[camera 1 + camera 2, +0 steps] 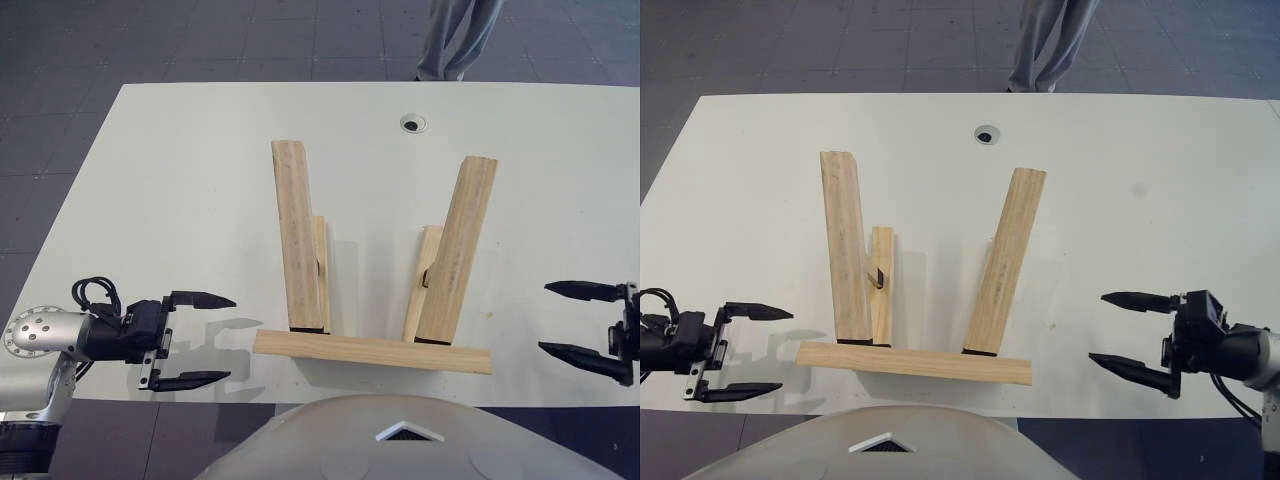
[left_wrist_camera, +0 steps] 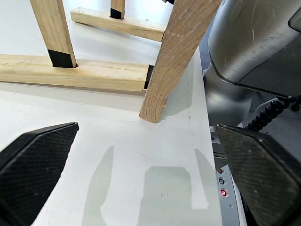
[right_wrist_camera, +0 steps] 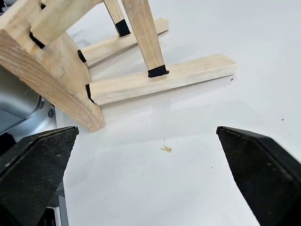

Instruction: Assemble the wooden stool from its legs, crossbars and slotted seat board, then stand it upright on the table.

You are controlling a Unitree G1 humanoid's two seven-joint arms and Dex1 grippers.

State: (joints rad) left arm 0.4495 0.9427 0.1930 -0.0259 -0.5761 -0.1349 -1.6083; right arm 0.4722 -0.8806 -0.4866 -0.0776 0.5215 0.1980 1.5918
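A: Report the near edge first.

B: We have the left gripper (image 1: 228, 338) and the right gripper (image 1: 1098, 328) low over the table (image 1: 160, 180). One is on each side of the stool (image 1: 297, 200) and neither touches it. On both, the fingers are apart and hold nothing.

A: Where is the stool?

B: It lies on its side between the grippers. The seat (image 1: 370, 352) stands on its edge, close to the table's near edge. The legs (image 1: 458, 250) run away from us, with the crossbars (image 1: 424, 275) set between them. We judge assembly complete. Standing it upright remains.

A: What can go wrong from here?

B: We note three faults.
1. Fall. The seat is near the table edge, so a pivot toward us could carry it over. Tip it away from us.
2. Joint separation. We take the joints for push fits. A lift by a single leg could draw a crossbar from its slot.
3. Racking. If one gripper closes or lifts before the other, the frame may twist or skid on the smooth top.

A: Anything farther out?

B: A cable hole (image 1: 413, 123) lies beyond the leg ends. We keep the feet away from it.
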